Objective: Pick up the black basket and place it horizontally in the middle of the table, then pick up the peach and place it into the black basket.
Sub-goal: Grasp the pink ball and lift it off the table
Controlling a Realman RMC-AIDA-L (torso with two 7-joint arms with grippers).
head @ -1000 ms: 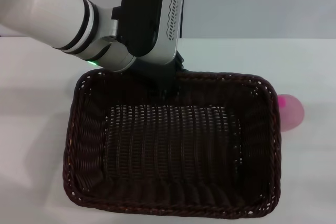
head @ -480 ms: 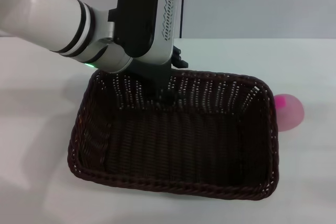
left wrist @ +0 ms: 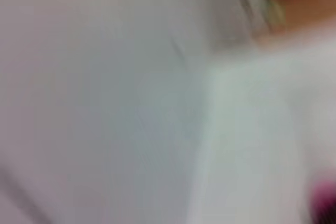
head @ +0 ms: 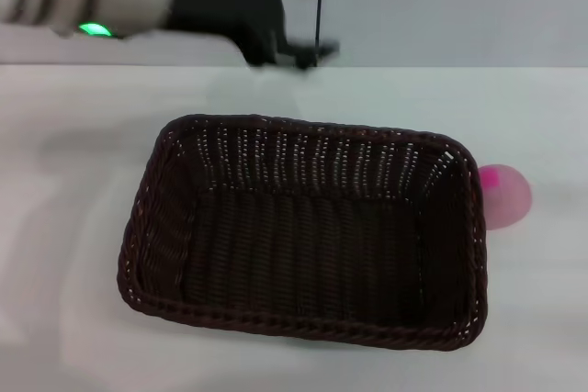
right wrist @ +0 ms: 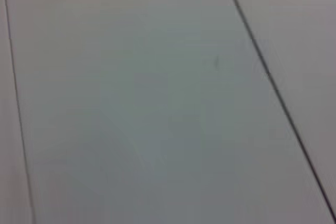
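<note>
— So, where does the job stand?

— By my reckoning the first half is done. The black basket (head: 303,240) sits flat on the table (head: 73,162), long side across, about in the middle, and nothing of mine touches it.

— And your left gripper (head: 292,14)?

— Up above the far edge of the table, well apart from the basket, with nothing in it. Its fingers are spread apart, though they show as a dark smear.

— The peach (head: 507,196)?

— Not picked up yet. It lies on the table just beside the basket's right end, partly hidden behind the rim. That is the half left: take it and set it inside.

— Your right arm?

— Out of the head view; I cannot speak for its gripper.
</note>
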